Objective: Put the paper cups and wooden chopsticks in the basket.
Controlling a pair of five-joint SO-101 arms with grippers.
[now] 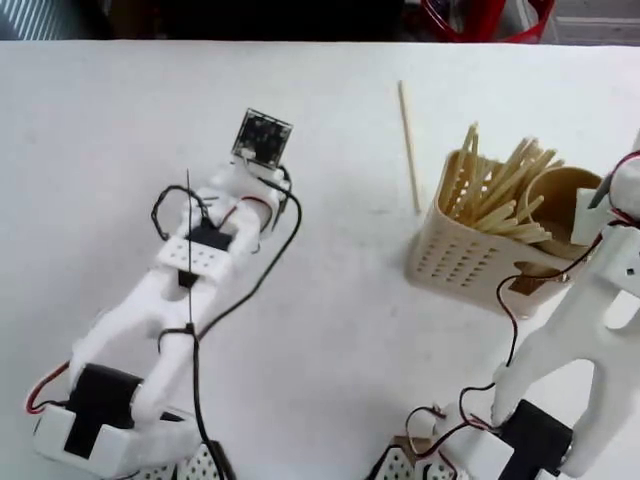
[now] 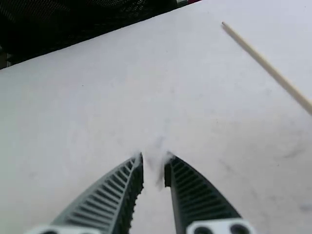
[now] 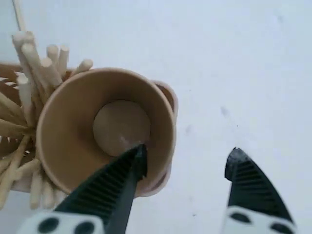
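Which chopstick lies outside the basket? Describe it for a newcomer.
On the white table, find the beige perforated plastic basket at the right side. One thin pale wooden chopstick lies flat beside it, toward the table's middle, alone; the other chopsticks stand bundled inside the basket.

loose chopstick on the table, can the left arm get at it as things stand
Probably yes. The wooden chopstick lies flat on bare table, ahead and to one side of the left pincer, with nothing between them. The basket stands past it, apart. Lying flat, it may be fiddly to pinch.
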